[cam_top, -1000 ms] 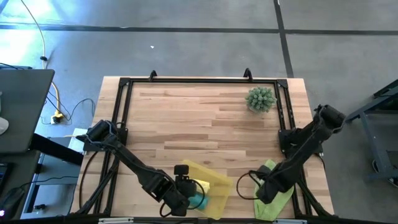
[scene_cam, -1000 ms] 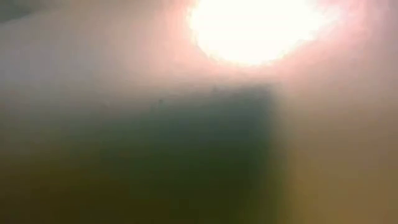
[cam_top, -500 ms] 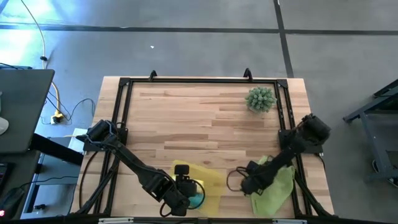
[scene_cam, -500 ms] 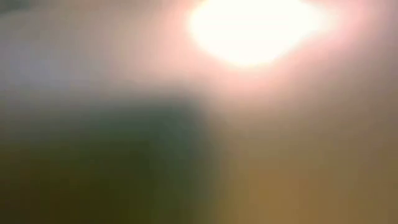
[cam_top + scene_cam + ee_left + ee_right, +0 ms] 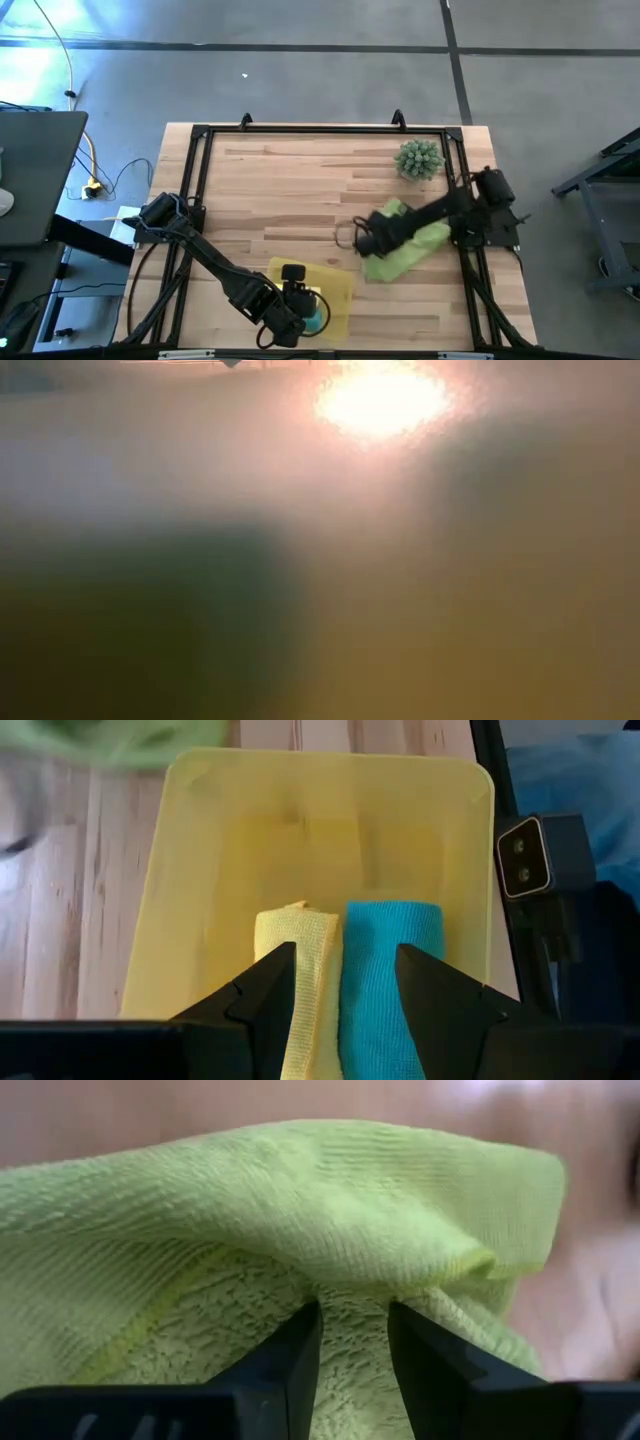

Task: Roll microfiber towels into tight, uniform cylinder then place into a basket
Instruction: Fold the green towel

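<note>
- The table [image 5: 300, 190] is pale wooden planks bordered by a black metal frame [image 5: 205, 160]; around it lies grey concrete floor, with a yellow cable [image 5: 88, 160] and a dark desk [image 5: 35, 175] off the table's left side.
- The basket [image 5: 200, 850], a shallow see-through yellow tray, sits at the table's near edge, slightly left of centre.
- Inside the basket, two rolled towels lie side by side and touching: the yellow towel [image 5: 300, 980] and the teal towel [image 5: 385, 980].
- The left gripper [image 5: 345, 985] hovers over the basket with its fingers spread, one over each roll, pinching nothing.
- The lime green towel [image 5: 405, 250] is loose and unrolled, up and to the right of the basket, close to it, toward the table's right side.
- The right gripper [image 5: 352, 1345] pinches a fold of the lime green towel between its narrowly parted fingers; that arm reaches in from the right edge.
- A spiky green plant [image 5: 418, 158] stands near the table's far right corner, beyond the lime green towel.
- A small camera unit [image 5: 525, 855] sits just beside the basket's rim.
- The low view is a blur of glare and murky colour; nothing there can be made out.
- From above, the left arm covers most of the basket's contents.
</note>
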Tool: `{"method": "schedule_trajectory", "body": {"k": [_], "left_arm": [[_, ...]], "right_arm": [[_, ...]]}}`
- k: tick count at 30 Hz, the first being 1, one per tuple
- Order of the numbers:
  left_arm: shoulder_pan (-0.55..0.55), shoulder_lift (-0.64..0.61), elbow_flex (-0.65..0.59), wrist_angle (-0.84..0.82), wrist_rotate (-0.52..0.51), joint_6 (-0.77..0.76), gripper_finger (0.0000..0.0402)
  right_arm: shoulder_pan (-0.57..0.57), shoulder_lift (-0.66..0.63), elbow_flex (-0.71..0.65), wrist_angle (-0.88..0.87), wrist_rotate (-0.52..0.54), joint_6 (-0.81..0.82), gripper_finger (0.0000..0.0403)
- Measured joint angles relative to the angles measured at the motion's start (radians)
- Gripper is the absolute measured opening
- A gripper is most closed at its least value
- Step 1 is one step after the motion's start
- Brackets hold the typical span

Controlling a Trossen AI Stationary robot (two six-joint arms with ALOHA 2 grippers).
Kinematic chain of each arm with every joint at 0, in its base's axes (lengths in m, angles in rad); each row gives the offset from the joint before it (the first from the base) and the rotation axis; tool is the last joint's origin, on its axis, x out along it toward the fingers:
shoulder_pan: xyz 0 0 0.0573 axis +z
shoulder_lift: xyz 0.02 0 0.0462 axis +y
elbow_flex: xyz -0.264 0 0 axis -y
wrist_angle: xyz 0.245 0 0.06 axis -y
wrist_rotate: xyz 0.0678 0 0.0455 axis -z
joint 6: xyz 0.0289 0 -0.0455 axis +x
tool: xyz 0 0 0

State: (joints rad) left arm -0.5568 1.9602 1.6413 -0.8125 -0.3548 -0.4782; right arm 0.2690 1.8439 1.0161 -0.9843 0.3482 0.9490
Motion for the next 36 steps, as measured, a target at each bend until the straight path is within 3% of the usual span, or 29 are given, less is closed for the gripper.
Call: {"method": "schedule_trajectory", "body": {"k": [5,12,17,24,31,36], "left_arm": [[0.000,0.000,0.000,-0.014,0.000,0.050,0.0161],[0.032,0.000,0.000,-0.022,-0.005,0.149,0.0161],[0.084,0.000,0.000,-0.024,-0.017,0.228,0.0161],[0.182,-0.001,-0.003,-0.079,-0.042,0.359,0.0161],[0.307,-0.010,-0.010,-0.191,-0.051,0.463,0.0161],[0.412,-0.033,-0.020,-0.152,0.051,0.543,0.0161]], "right_arm": [[-0.160,-0.003,0.002,0.263,0.062,-0.167,0.0117],[-0.297,-0.001,0.003,0.566,-0.017,-0.380,0.0117],[-0.314,-0.044,0.081,0.453,-0.068,-0.482,0.0117],[-0.249,-0.183,0.175,0.076,-0.068,-0.497,0.0117],[-0.165,-0.373,0.141,-0.156,-0.017,-0.417,0.0117],[-0.119,-0.534,0.020,-0.113,0.021,-0.334,0.0117]]}}
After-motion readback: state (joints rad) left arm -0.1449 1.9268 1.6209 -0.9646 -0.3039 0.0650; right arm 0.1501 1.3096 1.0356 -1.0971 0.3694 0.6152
